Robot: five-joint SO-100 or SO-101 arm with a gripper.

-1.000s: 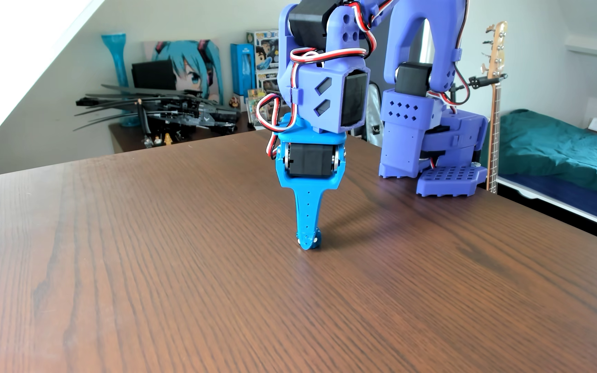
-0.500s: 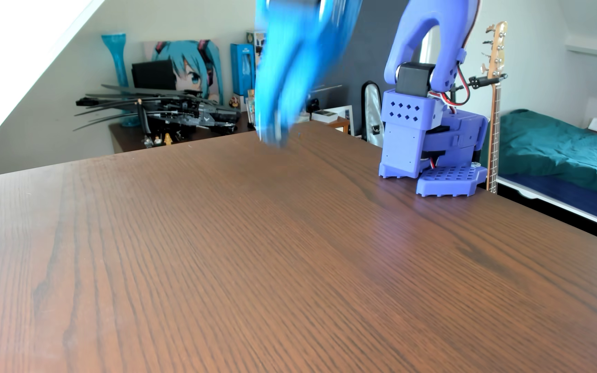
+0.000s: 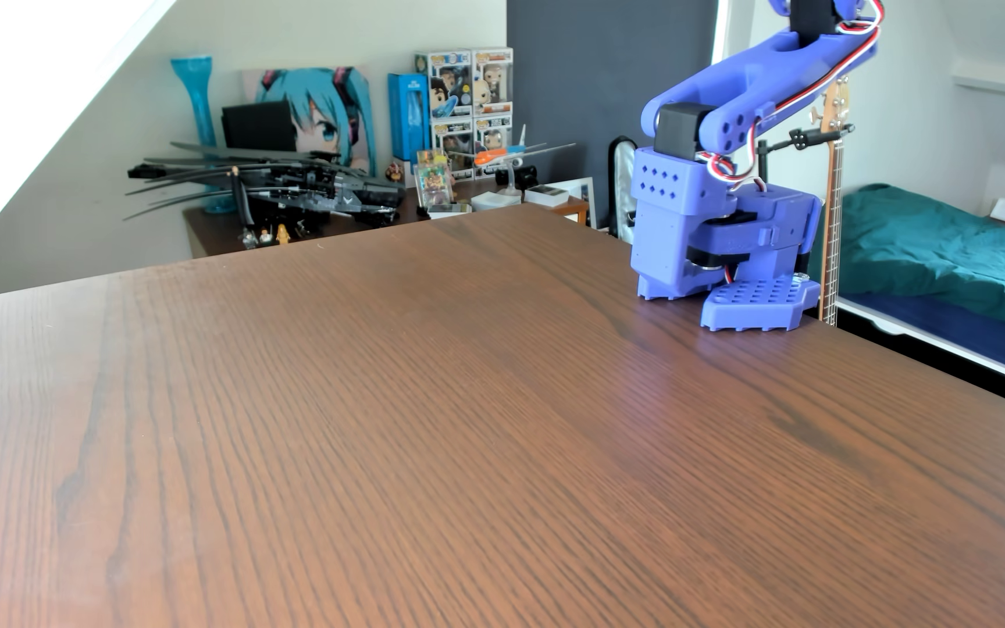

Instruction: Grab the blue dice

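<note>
In the other view, the blue 3D-printed arm stands at the far right edge of the brown wooden table (image 3: 427,422). Its base rests on the tabletop, and its gripper is out of view. Part of the base stands upright on the left. The perforated foot of the base is on the right, lying almost flat. The blue dice is not visible anywhere on the table; it is hidden or out of view.
The table's right edge runs just behind the arm's base, with a bed (image 3: 941,253) and a guitar (image 3: 831,199) beyond it. A side desk at the back left holds a dark model aircraft (image 3: 282,187), boxed figures (image 3: 470,102) and a blue vase (image 3: 201,115).
</note>
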